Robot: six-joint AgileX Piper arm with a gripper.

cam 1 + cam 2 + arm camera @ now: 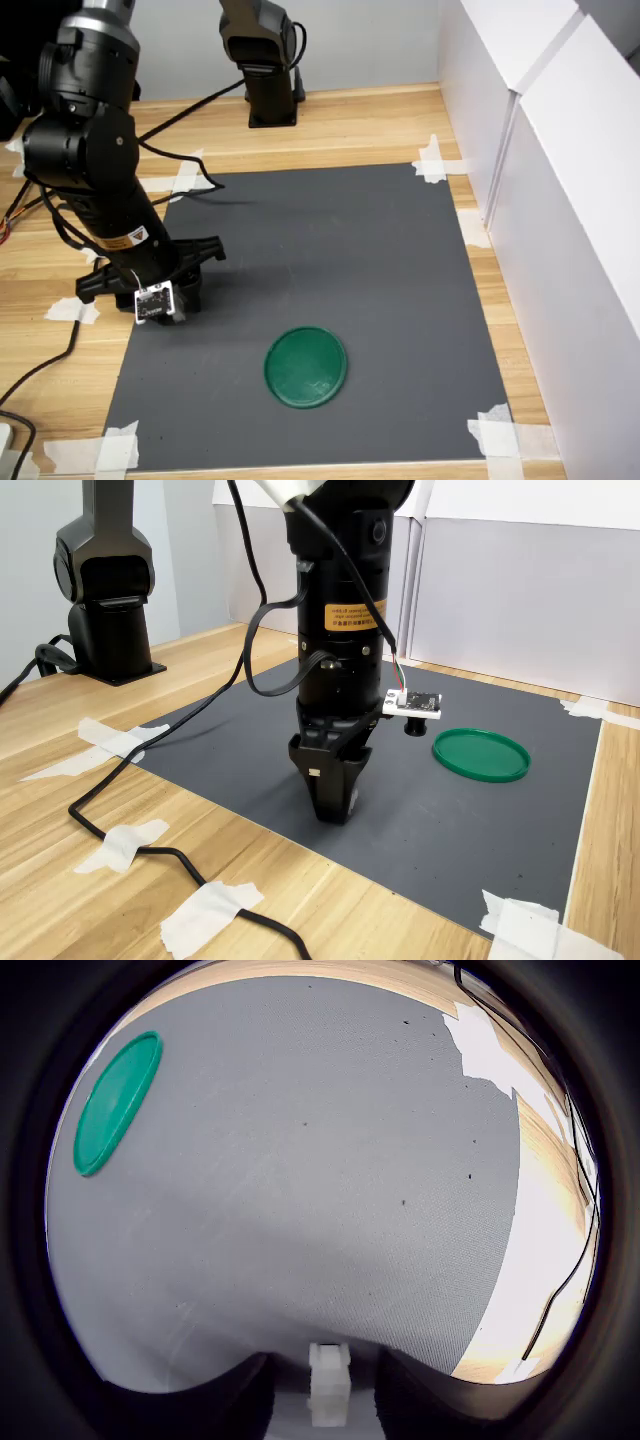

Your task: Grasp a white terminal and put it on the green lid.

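Gripper [335, 805] points straight down at the matte dark grey mat [330, 260], near the mat's left edge in the first exterior view. In the wrist view, the white terminal [328, 1385], a small blocky stepped plastic piece, sits right between the 2 dark fingers [235, 1400], and the jaws are part open. The green lid [306, 366], a flat glossy round disc with a thin raised rim, lies bare on the mat, apart from the gripper, in the first exterior view's lower middle.
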